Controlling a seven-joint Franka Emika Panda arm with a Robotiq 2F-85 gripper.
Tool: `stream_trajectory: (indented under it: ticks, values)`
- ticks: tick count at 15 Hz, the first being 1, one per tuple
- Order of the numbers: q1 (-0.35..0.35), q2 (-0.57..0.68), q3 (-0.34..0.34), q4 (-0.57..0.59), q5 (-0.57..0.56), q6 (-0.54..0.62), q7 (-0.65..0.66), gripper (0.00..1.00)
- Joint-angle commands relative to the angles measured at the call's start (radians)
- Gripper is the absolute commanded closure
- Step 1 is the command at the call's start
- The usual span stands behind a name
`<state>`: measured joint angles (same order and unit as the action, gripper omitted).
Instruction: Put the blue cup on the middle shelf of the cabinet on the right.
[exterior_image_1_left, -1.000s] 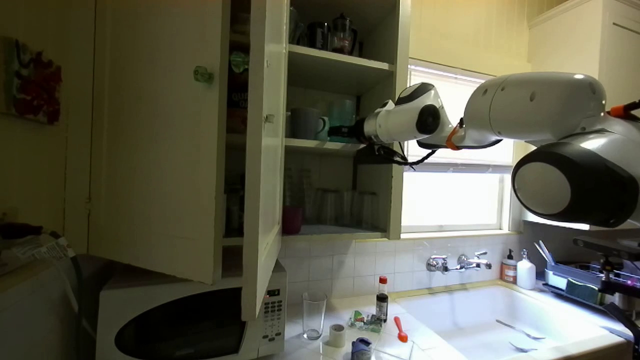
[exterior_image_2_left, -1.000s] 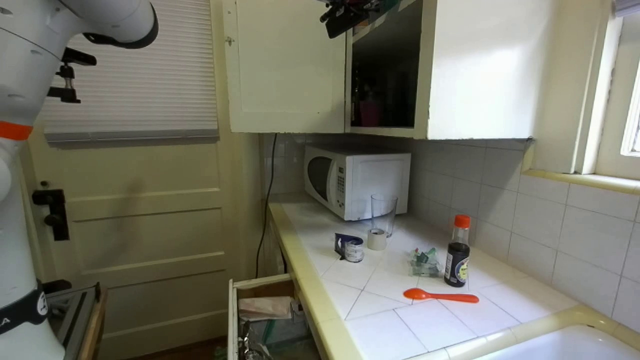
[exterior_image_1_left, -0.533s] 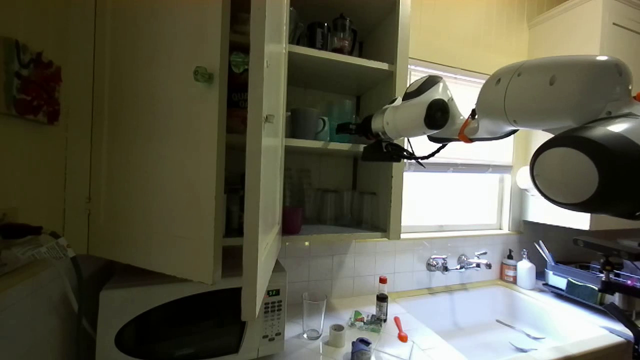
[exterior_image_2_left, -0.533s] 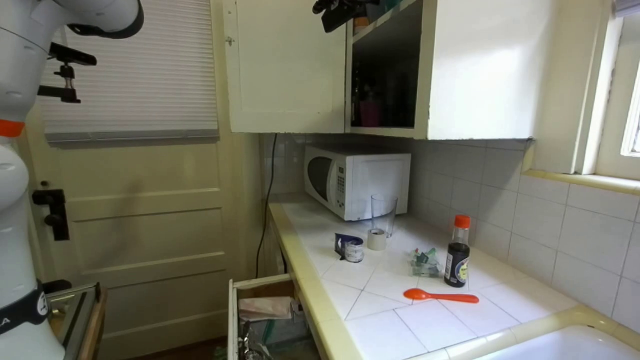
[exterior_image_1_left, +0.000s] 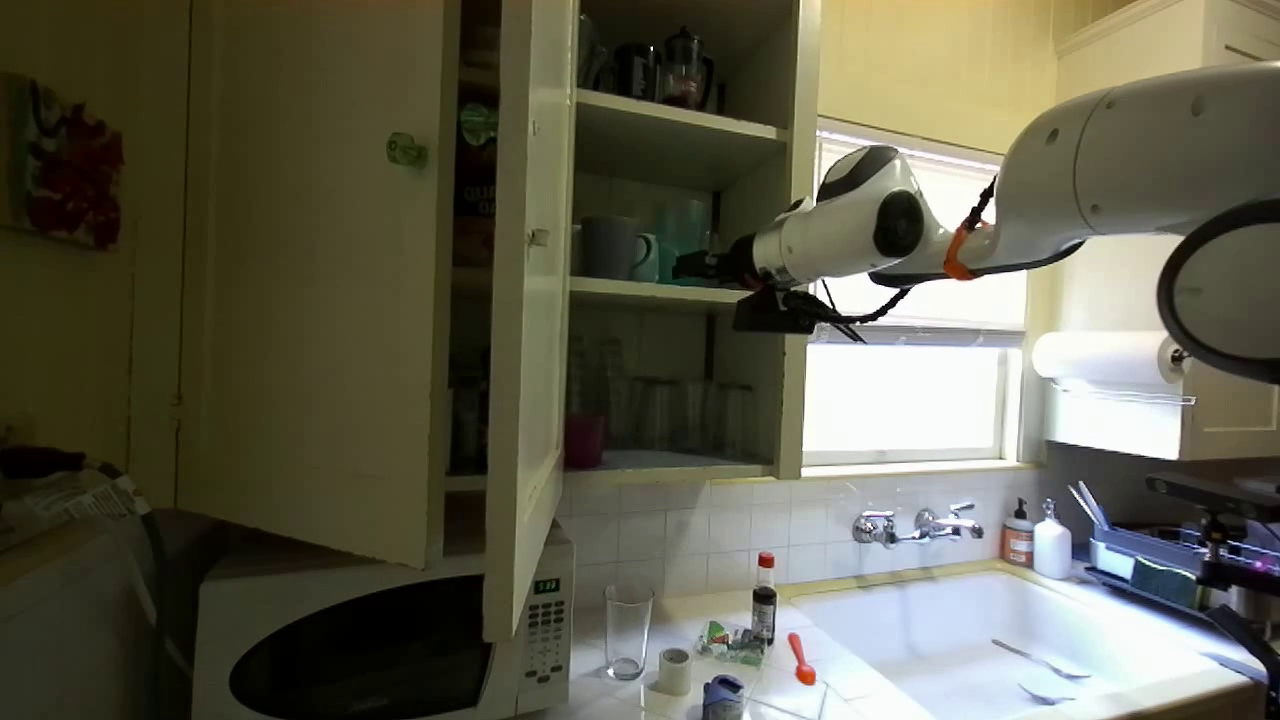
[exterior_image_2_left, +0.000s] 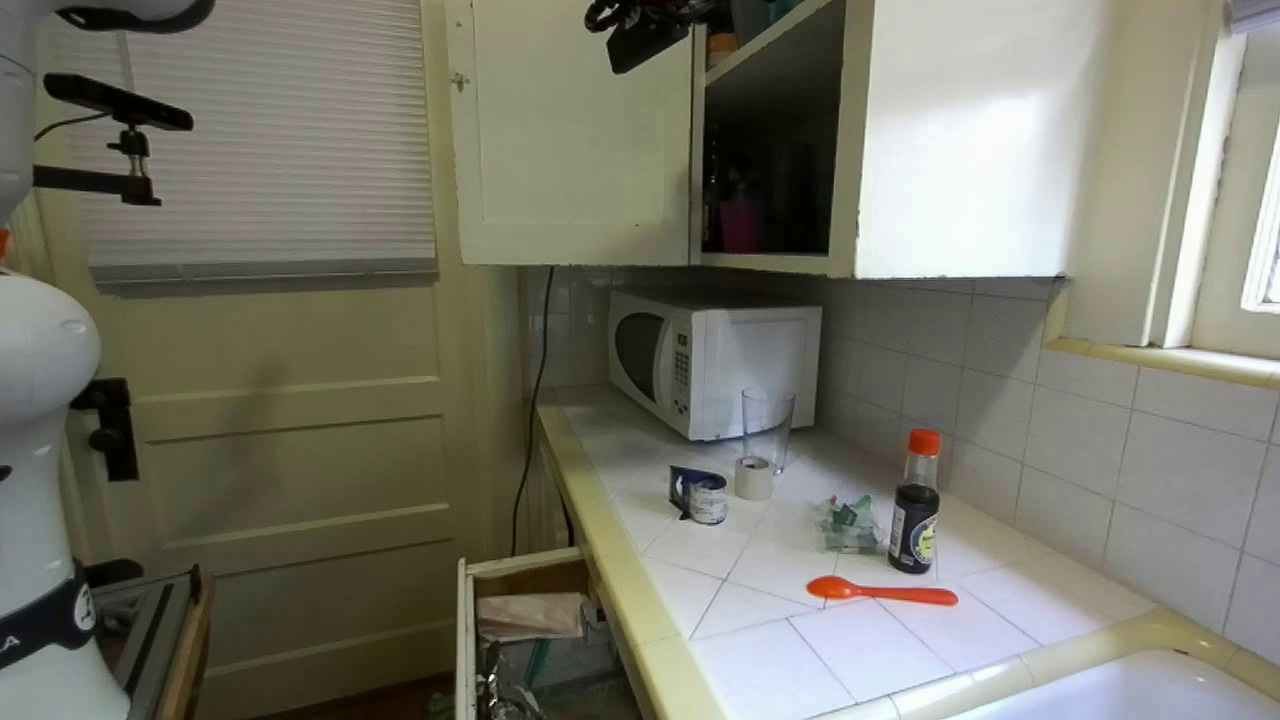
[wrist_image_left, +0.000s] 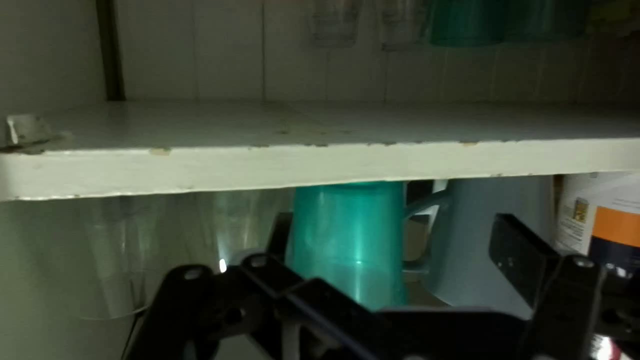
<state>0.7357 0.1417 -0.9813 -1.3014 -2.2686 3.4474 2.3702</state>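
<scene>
Standing on the cream-white painted middle shelf (exterior_image_1_left: 640, 291), left to right in an exterior view, are a grey handled mug (exterior_image_1_left: 608, 247) and the translucent turquoise-blue plastic tumbler (exterior_image_1_left: 687, 225); your black two-fingered gripper (exterior_image_1_left: 686, 266), spread wide before them, holds nothing.

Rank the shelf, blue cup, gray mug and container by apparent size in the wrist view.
Shelf
Blue cup and gray mug: too alike to rank, gripper hiding parts of both
Container (visible part; frame crops it)
</scene>
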Motion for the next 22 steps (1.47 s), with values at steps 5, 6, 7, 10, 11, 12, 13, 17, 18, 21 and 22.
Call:
stream_trajectory:
  ticks: [5, 6, 7, 10, 11, 12, 13, 17, 18, 21, 22]
  values:
    - [0.322, 0.047, -0.242, -0.082, -0.322, 0.195, 0.377, 0.0]
    - [0.361, 0.117, -0.326, -0.06, -0.244, 0.264, 0.359, 0.0]
    - [0.421, 0.157, -0.399, -0.053, -0.246, 0.324, 0.392, 0.0]
    - [0.596, 0.258, -0.617, -0.12, -0.232, 0.447, 0.394, 0.0]
    - [0.63, 0.309, -0.688, -0.153, -0.184, 0.483, 0.346, 0.0]
    - [0.752, 0.307, -0.757, -0.193, -0.289, 0.506, 0.427, 0.0]
    - [0.781, 0.355, -0.828, -0.242, -0.228, 0.549, 0.364, 0.0]
    - [0.988, 0.481, -1.053, -0.48, -0.208, 0.66, 0.334, 0.0]
    - [1.022, 0.531, -1.107, -0.549, -0.197, 0.673, 0.327, 0.0]
    - [0.923, 0.513, -1.044, -0.45, -0.114, 0.678, 0.246, 0.0]
    - [0.914, 0.516, -1.04, -0.443, -0.105, 0.677, 0.241, 0.0]
